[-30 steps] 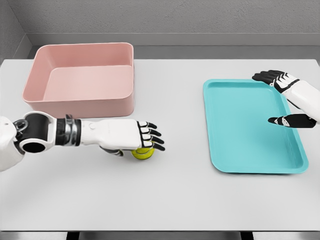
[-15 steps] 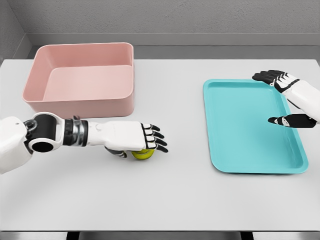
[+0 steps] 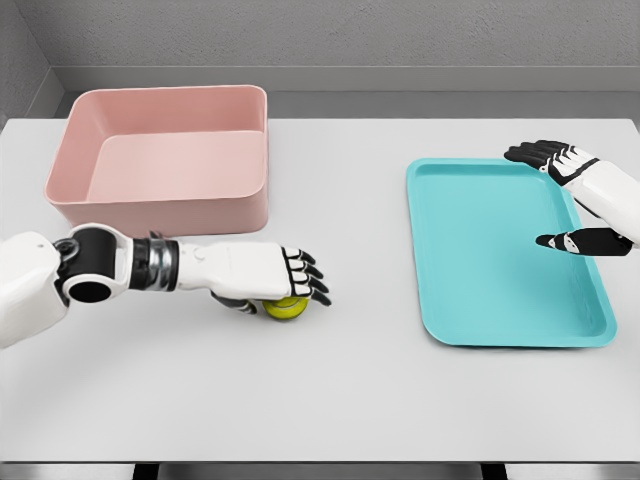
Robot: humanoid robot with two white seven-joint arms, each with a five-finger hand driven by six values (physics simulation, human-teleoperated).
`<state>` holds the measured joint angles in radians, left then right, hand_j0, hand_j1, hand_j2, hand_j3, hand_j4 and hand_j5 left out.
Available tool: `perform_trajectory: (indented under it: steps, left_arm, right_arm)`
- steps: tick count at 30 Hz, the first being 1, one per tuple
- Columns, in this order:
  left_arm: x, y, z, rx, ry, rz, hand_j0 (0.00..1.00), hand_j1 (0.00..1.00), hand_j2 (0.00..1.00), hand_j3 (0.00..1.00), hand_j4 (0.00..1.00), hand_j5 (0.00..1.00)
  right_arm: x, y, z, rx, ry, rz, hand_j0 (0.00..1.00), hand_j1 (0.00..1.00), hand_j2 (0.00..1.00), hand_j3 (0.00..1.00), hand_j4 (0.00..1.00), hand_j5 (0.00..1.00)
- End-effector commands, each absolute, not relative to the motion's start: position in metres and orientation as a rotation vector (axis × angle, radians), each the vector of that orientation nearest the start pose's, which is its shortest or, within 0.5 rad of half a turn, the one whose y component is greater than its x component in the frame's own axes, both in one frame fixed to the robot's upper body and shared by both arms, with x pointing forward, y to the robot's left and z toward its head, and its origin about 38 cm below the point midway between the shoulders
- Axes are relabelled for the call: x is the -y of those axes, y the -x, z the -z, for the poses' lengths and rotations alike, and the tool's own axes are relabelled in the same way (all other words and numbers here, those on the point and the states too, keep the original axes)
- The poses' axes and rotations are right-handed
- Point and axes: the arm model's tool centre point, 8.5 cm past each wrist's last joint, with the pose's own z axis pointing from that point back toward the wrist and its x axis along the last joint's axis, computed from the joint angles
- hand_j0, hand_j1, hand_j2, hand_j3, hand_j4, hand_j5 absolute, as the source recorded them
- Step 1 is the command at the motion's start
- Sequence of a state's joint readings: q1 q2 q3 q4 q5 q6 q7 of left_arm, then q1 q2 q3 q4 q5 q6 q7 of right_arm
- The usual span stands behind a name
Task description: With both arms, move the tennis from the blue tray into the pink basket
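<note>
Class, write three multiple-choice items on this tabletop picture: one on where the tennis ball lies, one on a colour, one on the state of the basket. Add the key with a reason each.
1. Where is the tennis ball?
A. On the table under the left hand
B. In the tray
C. In the basket

2. What colour is the tray?
A. Pink
B. Blue-green
C. Yellow

3. What does the basket hold?
A. The ball
B. Two balls
C. Nothing

Key:
1 A: the ball rests on the white table in front of the basket, with the left hand lying over it.
2 B: the tray on the right side is turquoise, while the basket is pink.
3 C: the basket's floor shows bare. The right hand hovers at the tray's far right edge, fingers spread, holding nothing.
</note>
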<state>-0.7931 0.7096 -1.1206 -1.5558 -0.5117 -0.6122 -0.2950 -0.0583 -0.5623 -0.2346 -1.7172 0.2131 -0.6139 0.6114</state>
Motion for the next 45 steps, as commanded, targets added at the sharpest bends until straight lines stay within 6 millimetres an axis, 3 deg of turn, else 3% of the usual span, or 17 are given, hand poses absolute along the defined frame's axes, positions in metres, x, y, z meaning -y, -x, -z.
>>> perform_trajectory:
  steps: [1,9,12,28,45]
  left_arm:
    - [-0.163,-0.381,-0.147,-1.823,0.059,-2.845,0.85,0.85,0.85,0.85,0.85,0.85]
    - [-0.164,-0.382,-0.146,-1.801,0.054,-2.867,0.61,0.61,0.61,0.61,0.61,0.61]
    - [-0.167,-0.384,-0.144,-1.801,0.061,-2.879,0.58,0.58,0.58,0.58,0.58,0.58]
    - [-0.165,-0.389,-0.154,-1.808,0.083,-2.859,0.57,0.57,0.57,0.57,0.57,0.57]
    - [-0.167,-0.412,-0.211,-1.879,0.182,-2.774,0.58,0.58,0.58,0.58,0.58,0.58]
  right_arm:
    - [0.370,-0.344,-0.231,1.831,0.468,-1.433,1.00,1.00,1.00,1.00,1.00,1.00]
    - [0.370,-0.344,-0.231,1.831,0.468,-1.433,1.00,1.00,1.00,1.00,1.00,1.00]
    - [0.370,-0.344,-0.231,1.831,0.468,-1.433,1.00,1.00,1.00,1.00,1.00,1.00]
    - [0.372,-0.344,-0.230,1.827,0.470,-1.431,1.00,1.00,1.00,1.00,1.00,1.00]
    - [0.372,-0.344,-0.230,1.826,0.469,-1.430,1.00,1.00,1.00,1.00,1.00,1.00]
